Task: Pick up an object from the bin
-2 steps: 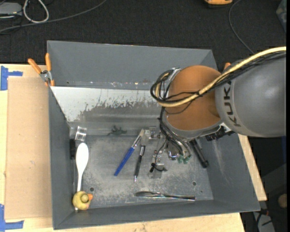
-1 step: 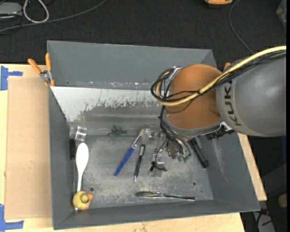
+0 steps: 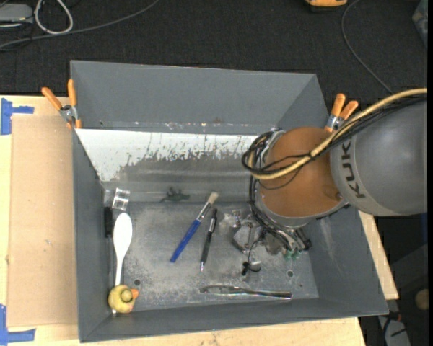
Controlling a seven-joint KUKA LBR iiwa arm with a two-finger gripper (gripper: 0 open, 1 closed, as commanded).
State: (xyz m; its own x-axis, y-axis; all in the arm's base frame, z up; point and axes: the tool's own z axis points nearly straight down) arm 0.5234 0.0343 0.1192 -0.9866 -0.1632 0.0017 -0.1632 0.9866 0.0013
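My gripper hangs low over the right half of the bin floor, under the orange cover. A black pen lies just to its left, pointing up and slightly right. Beside that pen lies a blue-handled brush, slanted with its pale tip toward the back. Thin metal tweezers lie flat near the front wall, just below the gripper. None of these shows inside the gripper.
A white plastic spoon lies along the left wall, with a yellow rubber duck in the front left corner. A small clear and black piece sits at the back left. A small dark scrap lies by the back wall.
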